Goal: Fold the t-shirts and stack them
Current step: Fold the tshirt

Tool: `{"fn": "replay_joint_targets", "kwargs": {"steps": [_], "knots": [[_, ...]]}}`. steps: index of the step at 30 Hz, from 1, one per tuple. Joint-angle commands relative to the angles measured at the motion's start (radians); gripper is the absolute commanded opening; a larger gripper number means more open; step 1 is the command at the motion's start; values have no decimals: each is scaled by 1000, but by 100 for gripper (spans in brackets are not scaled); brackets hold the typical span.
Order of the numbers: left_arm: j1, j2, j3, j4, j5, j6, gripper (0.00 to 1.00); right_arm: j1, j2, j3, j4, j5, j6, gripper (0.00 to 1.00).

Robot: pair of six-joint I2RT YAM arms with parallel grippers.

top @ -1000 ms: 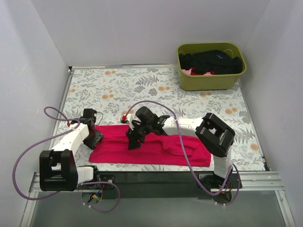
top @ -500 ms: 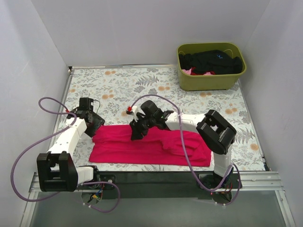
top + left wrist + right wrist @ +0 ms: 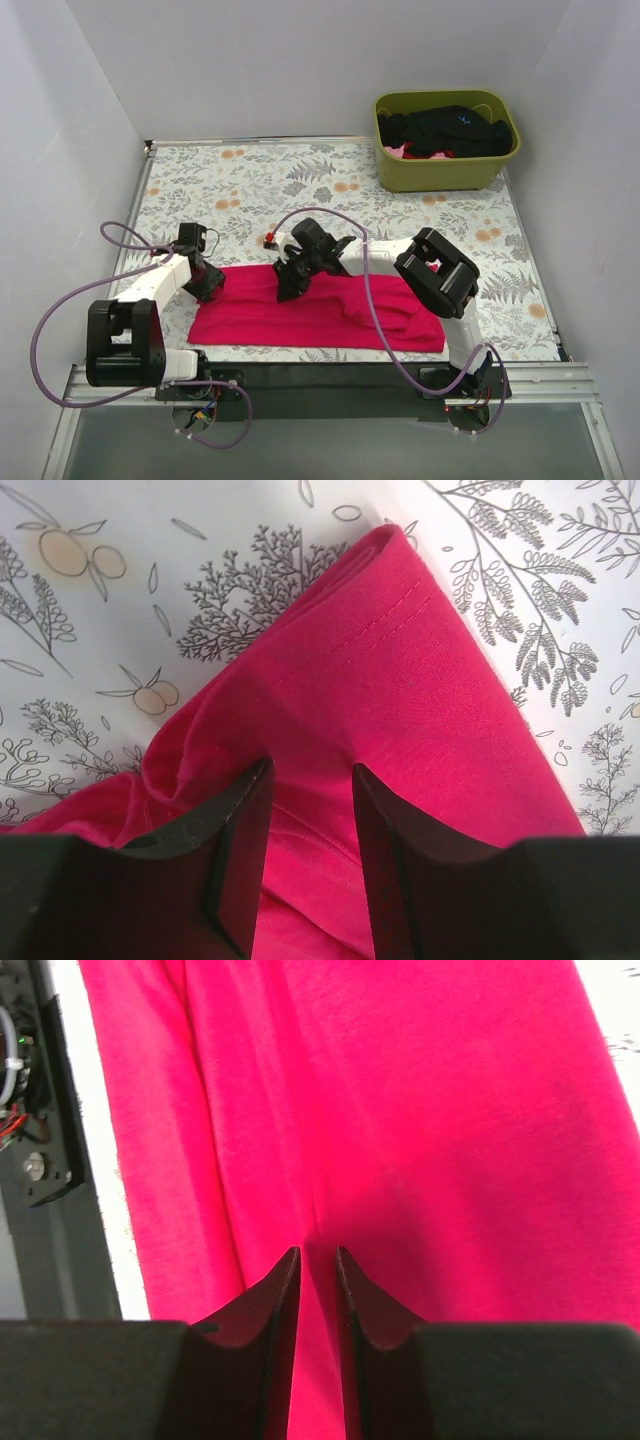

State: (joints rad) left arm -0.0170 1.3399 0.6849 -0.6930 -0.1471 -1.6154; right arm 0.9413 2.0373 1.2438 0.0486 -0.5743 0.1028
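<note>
Two robot arms reach down onto a red t-shirt (image 3: 320,312) on the table (image 3: 250,180).
The red t-shirt lies flat in a long strip near the front edge of the leafy table, just in front of the arms. The left fingers (image 3: 238,855) are down at its far left corner, where the cloth is folded over. They stand a bit apart, with red cloth showing in the gap. The right fingers (image 3: 275,1310) are on the cloth well in from the far edge, a little left of the middle of the shirt. They are almost together, and a thin fold of cloth runs up between the tips. I cannot tell if they pinch it. Black t-shirts (image 3: 445,130) are piled in a green tub (image 3: 445,175) at the far right corner, well apart from the red one.
</note>
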Motion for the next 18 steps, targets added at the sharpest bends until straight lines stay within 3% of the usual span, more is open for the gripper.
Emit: {"fn": "replay_joint_targets", "kwargs": {"steps": [1,7,13,18], "knots": [[2,-45,-36,15,-43,-38,37,10,-19,-12,-27,-58,18,24],[15,-41,-39,23,-52,-37,38,10,-66,-83,-47,-65,57,24],[15,-68,47,-14,-62,3,56,-2,-190,-116,-171,-12,58,27],[15,-139,96,-25,-19,52,70,-74,-434,-233,-207,154,115,32]]}}
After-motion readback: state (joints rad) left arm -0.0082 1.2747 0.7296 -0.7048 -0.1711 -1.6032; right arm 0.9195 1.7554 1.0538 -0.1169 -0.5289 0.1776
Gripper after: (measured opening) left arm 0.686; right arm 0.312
